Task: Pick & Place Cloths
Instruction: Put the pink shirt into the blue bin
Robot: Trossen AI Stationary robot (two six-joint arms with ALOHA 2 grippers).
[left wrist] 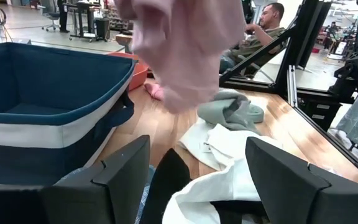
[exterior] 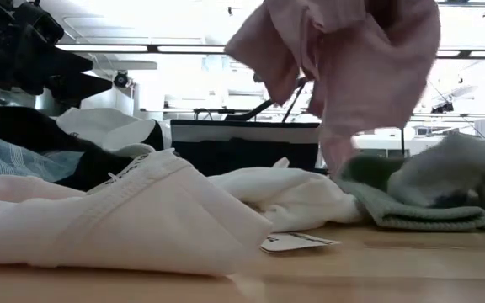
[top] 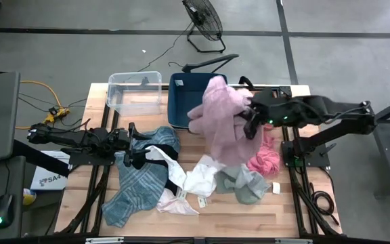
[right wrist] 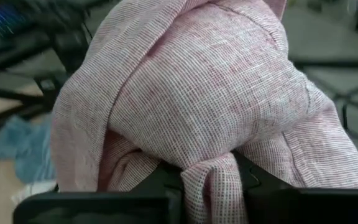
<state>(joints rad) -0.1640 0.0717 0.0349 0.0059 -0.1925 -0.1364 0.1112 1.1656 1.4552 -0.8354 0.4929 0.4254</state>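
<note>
Up above the tabletop (top: 249, 210), the right gripper (top: 249, 123) has its fingers pinched tight on the mauve-pink cloth (top: 221, 118), which hangs beside the navy bin (top: 179, 102). Lower, the left gripper (top: 131, 145) rests with fingers spread apart over the teal plaid cloth (top: 135, 184) and the white cloth (top: 196, 179).

- I see a pale pink, finely woven cloth (top: 223, 118).
- My plaid cloth (top: 137, 181) is teal-blue.
- White cloth (top: 196, 177), black trim.
- Grey-green cloth (top: 244, 184).
- Navy bin (top: 180, 102); light wood worktop (top: 249, 211).
</note>
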